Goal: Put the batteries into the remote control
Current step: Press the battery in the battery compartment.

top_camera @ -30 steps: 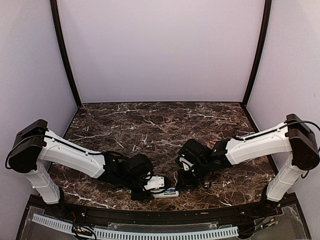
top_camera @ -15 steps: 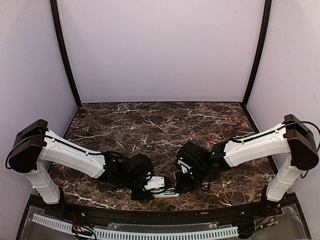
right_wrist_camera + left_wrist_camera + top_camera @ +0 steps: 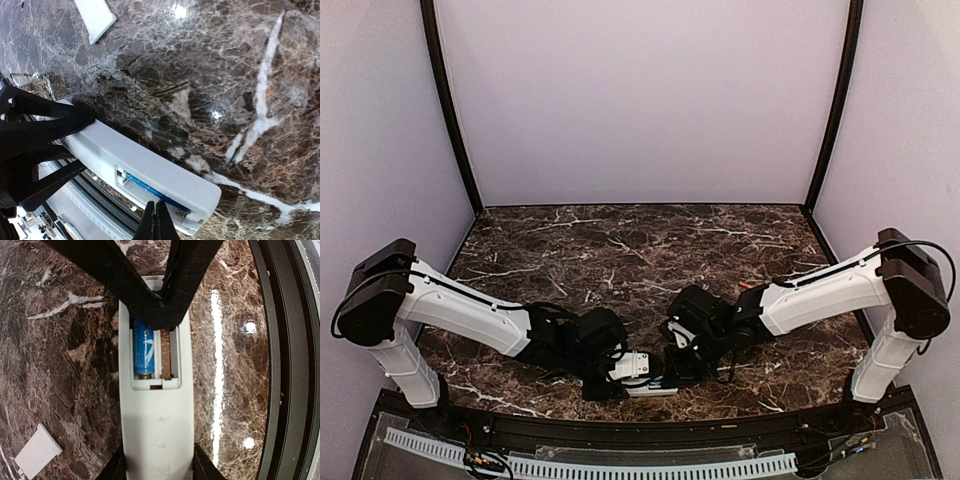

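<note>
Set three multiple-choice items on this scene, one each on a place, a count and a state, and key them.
1. The loose white cover lies: A on the table, apart from the remote control; B on top of the remote control; C under the remote control.
2. Batteries in the open compartment: A none; B one; C two.
3. The left gripper is: A open above the table; B shut on the remote control; C shut on a battery.
Key: 1 A, it sits on bare marble. 2 B, only the blue battery fills a slot. 3 B, its fingers press the remote control's sides.
</note>
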Robot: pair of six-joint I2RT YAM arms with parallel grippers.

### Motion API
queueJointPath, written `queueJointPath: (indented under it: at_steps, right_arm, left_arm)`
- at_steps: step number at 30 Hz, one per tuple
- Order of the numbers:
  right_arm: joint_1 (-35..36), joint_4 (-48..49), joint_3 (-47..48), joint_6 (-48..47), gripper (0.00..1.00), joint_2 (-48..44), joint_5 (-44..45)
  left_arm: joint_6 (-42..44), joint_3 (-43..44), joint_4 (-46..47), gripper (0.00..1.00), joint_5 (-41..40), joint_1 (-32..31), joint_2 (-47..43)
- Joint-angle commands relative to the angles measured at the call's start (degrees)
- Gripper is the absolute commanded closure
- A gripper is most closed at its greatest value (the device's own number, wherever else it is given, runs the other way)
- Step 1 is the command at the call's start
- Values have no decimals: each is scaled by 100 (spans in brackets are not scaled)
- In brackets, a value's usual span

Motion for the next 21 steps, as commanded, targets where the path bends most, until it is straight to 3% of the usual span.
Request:
queueJointPath:
  at_steps: [1, 8, 13, 17, 19, 21]
  right_arm:
    - [-27, -8, -26, -69, 100, 243, 268]
    - [-178, -78, 303, -1124, 100, -17, 111]
    - [-371, -377, 657, -2119, 91, -357, -529]
    - [-615, -881, 822, -2583, 87, -519, -528]
    - [-738, -1104, 922, -2805, 84, -570, -425]
    - [-816, -1341, 1025, -3120, 77, -578, -263]
  left_arm:
    - [100, 38, -211, 93, 39, -11, 134]
    - [323, 67, -298, 94, 122, -7, 146]
    - [570, 174, -489, 93, 282, 42, 219]
    - [843, 260, -705, 89, 238, 59, 314]
    - [936, 339, -914, 82, 294, 67, 383]
    - [967, 400, -1043, 63, 344, 68, 406]
